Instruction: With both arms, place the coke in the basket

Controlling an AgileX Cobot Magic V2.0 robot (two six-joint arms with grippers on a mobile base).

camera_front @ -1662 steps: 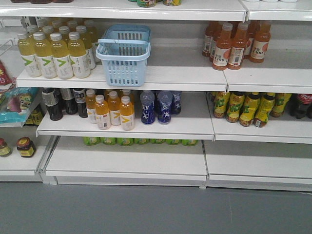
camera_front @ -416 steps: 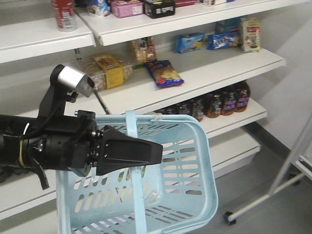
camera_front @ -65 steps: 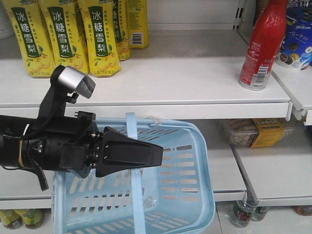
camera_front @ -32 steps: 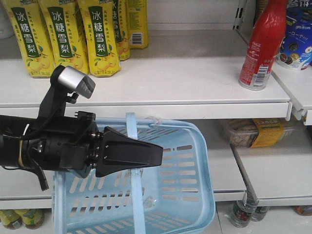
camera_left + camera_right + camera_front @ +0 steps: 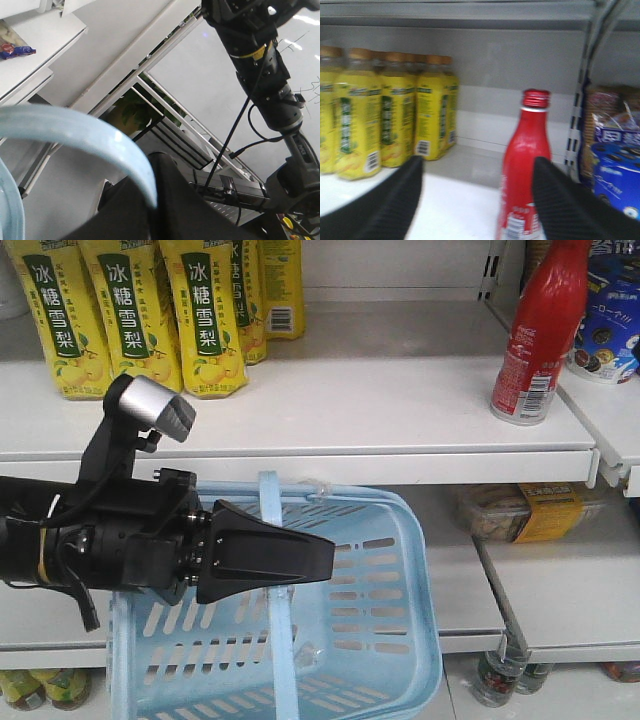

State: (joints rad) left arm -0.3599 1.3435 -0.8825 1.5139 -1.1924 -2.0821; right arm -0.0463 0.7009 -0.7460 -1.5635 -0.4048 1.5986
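Since half a second ago nearly nothing has moved: the left gripper and the basket hang in the same place before the same shelf.

In the front view, the left gripper is clenched on the basket's strap handle, and the pale blue basket hangs below it, in front of the lower shelf. The coke (an all-red bottle with a red cap) stands upright at the right end of the white shelf, well apart from the basket. Yellow bottles stand far left.

In the left wrist view, the strap handle curves over the black left gripper. Behind are a white wall and a black arm with cables.

In the right wrist view, the right gripper is spread wide, and the coke appears between its fingers, farther away. The yellow bottles are at the left and a blue packet at the right.
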